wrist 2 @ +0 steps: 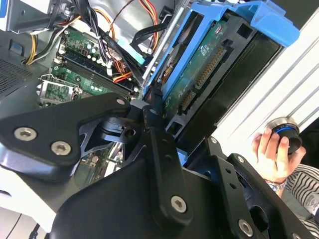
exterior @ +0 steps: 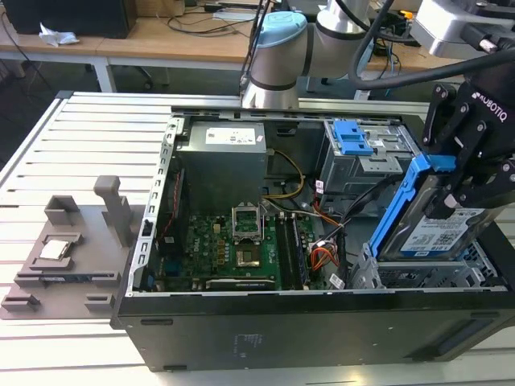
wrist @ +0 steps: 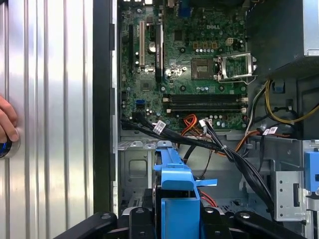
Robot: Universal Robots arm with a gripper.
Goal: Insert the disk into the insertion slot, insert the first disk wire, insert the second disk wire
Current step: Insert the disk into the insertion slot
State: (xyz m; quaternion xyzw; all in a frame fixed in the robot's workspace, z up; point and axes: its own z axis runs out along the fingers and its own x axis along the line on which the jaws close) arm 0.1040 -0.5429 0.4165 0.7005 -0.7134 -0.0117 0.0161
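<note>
Gripper (exterior: 455,183) pressed together on the upper end of the disk (exterior: 434,238), pinching its blue caddy. The disk is tilted, its lower end at the mouth of the insertion slot (exterior: 422,278) in the open computer case (exterior: 265,334), contact unclear. Second wrist view: disk's green circuit-board side, plus a person's hand (wrist 2: 271,149) on a round knob (wrist 2: 285,130); first wrist view: motherboard (wrist: 199,64) and black cables (wrist: 224,149). Exterior view: white lettering on the gripper, white-and-blue printed label on the disk.
</note>
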